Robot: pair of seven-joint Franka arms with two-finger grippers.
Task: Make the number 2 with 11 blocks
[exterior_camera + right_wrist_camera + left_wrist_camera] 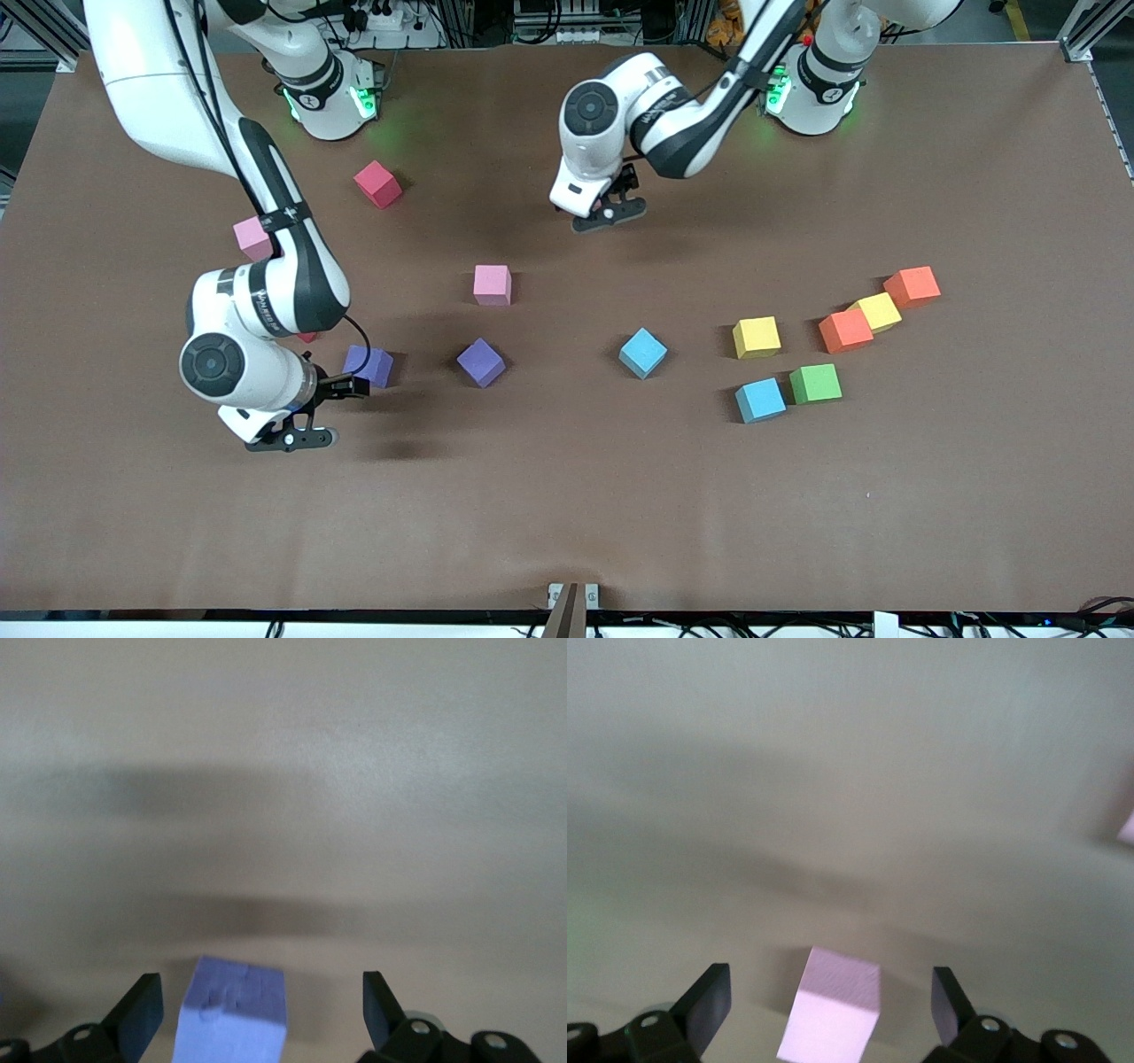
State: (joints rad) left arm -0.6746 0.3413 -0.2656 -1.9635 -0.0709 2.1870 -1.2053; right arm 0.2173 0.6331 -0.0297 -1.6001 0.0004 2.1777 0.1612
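The blocks lie scattered and no number 2 is in view. My left gripper [607, 213] [831, 992] stands open near the robots' side, well above the table. A pink block [833, 1014] lies on the table below its fingers. My right gripper [288, 434] [263, 997] is open toward the right arm's end, well above a purple block [232, 1019] that shows just beside its hand in the front view. Another purple block [481, 361], a pink block [492, 284] and a light blue block [642, 352] lie mid-table.
A red block [376, 183] and a pink block [252, 237] lie near the right arm's base. Toward the left arm's end sit yellow [756, 337], light blue [760, 400], green [815, 383], orange [845, 330], yellow [877, 310] and orange [912, 286] blocks.
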